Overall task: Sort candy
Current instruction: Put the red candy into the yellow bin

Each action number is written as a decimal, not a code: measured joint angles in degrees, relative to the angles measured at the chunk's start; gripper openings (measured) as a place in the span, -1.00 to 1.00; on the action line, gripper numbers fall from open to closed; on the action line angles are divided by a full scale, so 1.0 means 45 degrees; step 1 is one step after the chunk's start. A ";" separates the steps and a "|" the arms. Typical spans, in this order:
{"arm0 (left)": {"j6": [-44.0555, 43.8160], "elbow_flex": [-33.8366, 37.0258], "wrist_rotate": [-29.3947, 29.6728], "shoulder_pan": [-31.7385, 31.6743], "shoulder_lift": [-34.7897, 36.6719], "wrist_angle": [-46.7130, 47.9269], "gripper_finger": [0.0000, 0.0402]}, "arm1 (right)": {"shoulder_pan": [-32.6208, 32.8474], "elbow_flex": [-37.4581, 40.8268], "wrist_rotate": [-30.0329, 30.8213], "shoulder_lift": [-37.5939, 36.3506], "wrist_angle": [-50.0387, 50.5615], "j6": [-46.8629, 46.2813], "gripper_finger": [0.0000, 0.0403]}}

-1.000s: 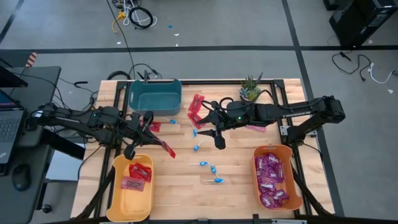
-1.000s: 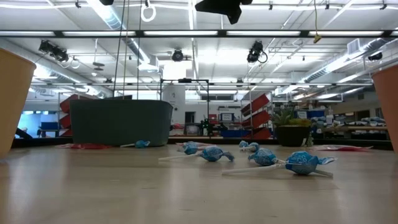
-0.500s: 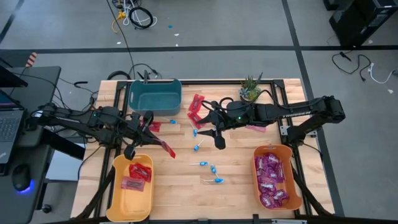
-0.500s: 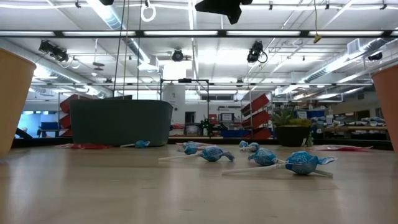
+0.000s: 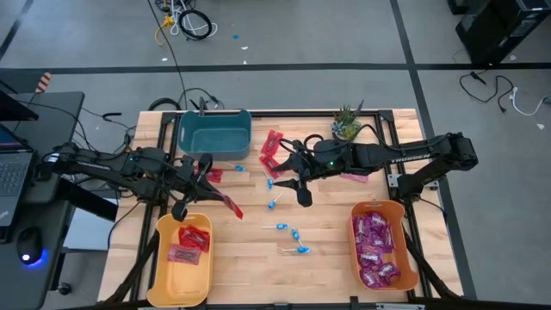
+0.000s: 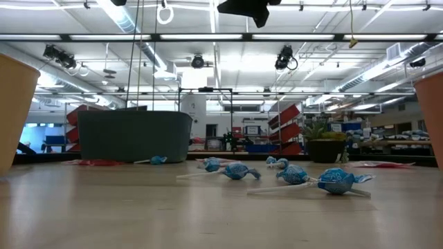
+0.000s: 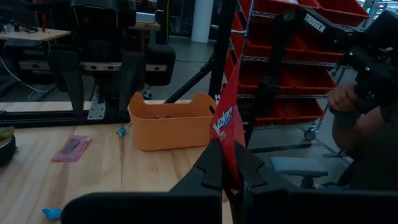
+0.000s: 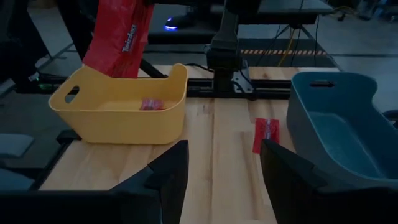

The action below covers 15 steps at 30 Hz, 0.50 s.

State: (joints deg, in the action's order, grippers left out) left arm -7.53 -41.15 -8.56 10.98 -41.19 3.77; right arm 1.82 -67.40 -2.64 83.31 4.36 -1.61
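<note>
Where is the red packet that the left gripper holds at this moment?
In the high view, the red packet hangs from the shut left gripper on the table's left side, just above the yellow bin's upper right corner.

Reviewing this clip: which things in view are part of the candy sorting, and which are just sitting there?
Part of the job:
- red packet gripped in the left gripper
- red packets in the yellow bin
- blue lollipops on the table
- purple packets in the orange bin
- teal bin
- right gripper, open

Just lying about:
- potted plant
- laptop
</note>
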 joint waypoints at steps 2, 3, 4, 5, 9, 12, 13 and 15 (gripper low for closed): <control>-0.0010 0.0000 0.0000 0.0000 0.0000 0.0000 -1.00 | -0.0005 0.0000 -0.0133 0.0000 0.0005 -0.0188 -0.09; -0.0015 0.0000 0.0000 0.0000 0.0000 0.0000 -1.00 | -0.0005 0.0000 -0.0312 0.0000 0.0024 -0.0155 -0.09; -0.0051 0.0000 0.0000 0.0000 0.0000 0.0000 -1.00 | -0.0005 0.0000 -0.0479 0.0000 0.0084 0.0021 -0.09; -0.0101 0.0000 0.0000 0.0000 0.0000 0.0004 -1.00 | 0.0019 0.0000 -0.0594 0.0000 0.0133 0.0235 -0.09; -0.0357 0.0000 0.0029 0.0000 0.0000 0.0228 -1.00 | 0.0296 0.0000 -0.0626 0.0000 0.0399 0.0710 -0.08; -0.0570 0.0000 0.0285 0.0005 0.0000 0.0664 -1.00 | 0.0413 0.0000 -0.0631 0.0000 0.0881 0.0668 -0.09; -0.0727 0.0000 0.0318 0.0005 0.0000 0.0831 -1.00 | 0.0431 0.0000 -0.0626 0.0000 0.1078 0.0597 -0.09; -0.0823 0.0000 0.0369 0.0025 -0.0005 0.1135 -1.00 | 0.0485 0.0000 -0.0470 0.0000 0.1570 0.0270 -0.09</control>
State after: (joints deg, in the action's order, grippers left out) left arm -11.23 -41.15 -6.90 11.10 -41.21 8.88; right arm 4.01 -67.40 -4.75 83.31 11.42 -0.40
